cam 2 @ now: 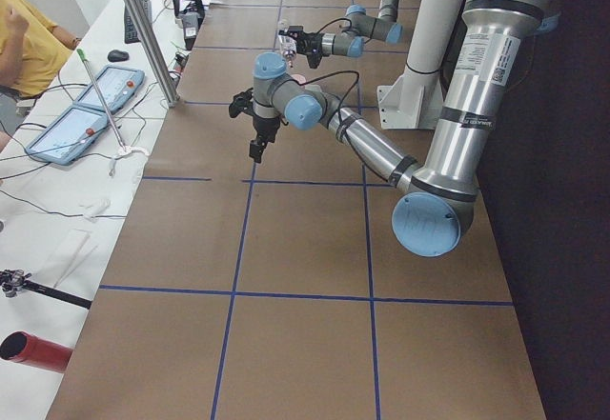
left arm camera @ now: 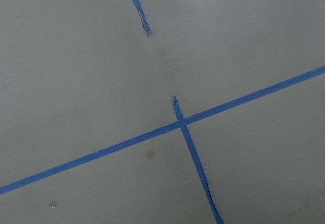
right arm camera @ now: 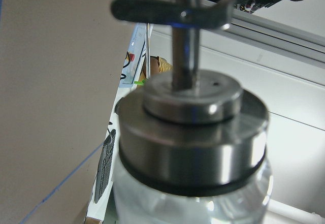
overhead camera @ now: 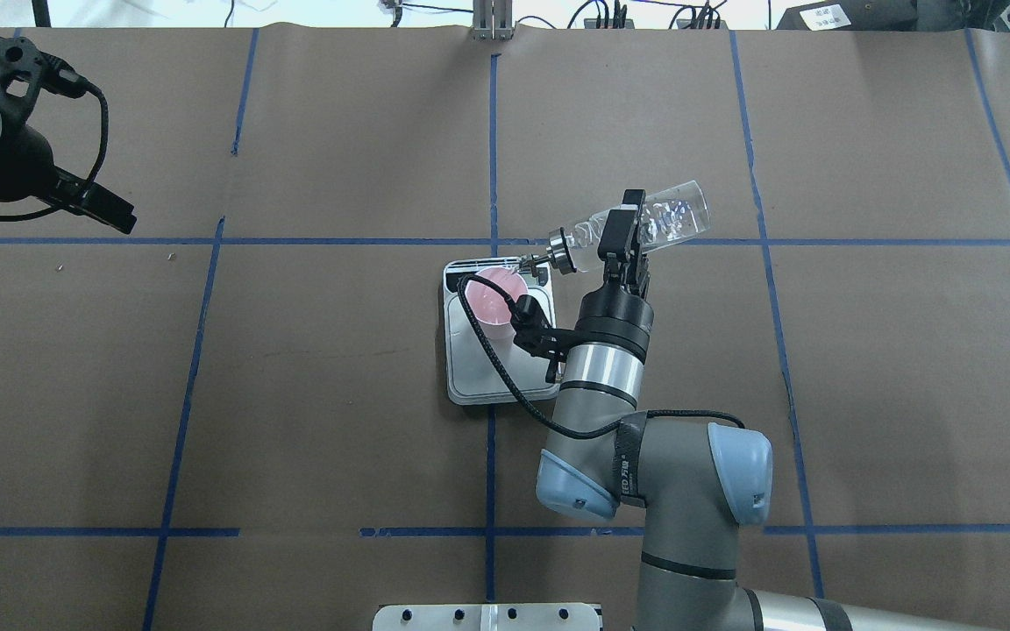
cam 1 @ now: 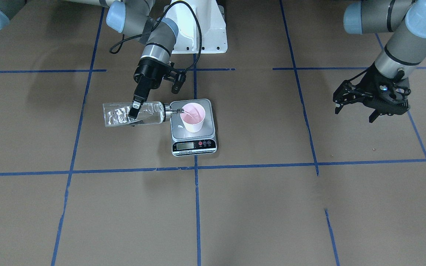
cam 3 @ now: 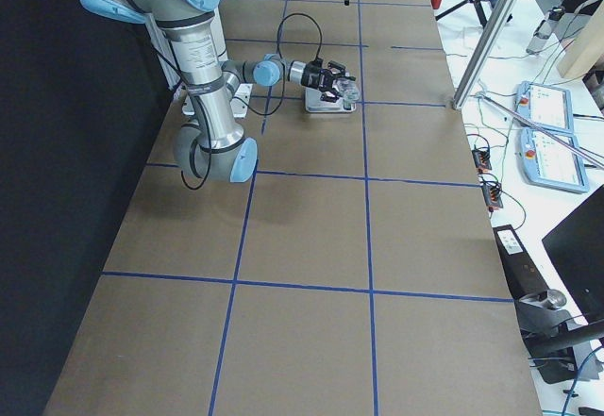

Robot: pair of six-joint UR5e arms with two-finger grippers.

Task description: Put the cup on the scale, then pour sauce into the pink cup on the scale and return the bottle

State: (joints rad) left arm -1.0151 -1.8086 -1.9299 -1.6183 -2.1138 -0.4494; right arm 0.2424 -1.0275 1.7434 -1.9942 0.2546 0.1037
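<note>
One bottle [cam 1: 115, 114], gripped by the right tool [cam 1: 134, 111], tilts over the cup [cam 1: 193, 119]

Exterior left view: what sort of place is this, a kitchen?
Most likely a robotics test lab, not a kitchen: a brown paper-covered table gridded with blue tape, two grey, blue-jointed robot arms, and a white side bench holding blue-edged control tablets.
</note>
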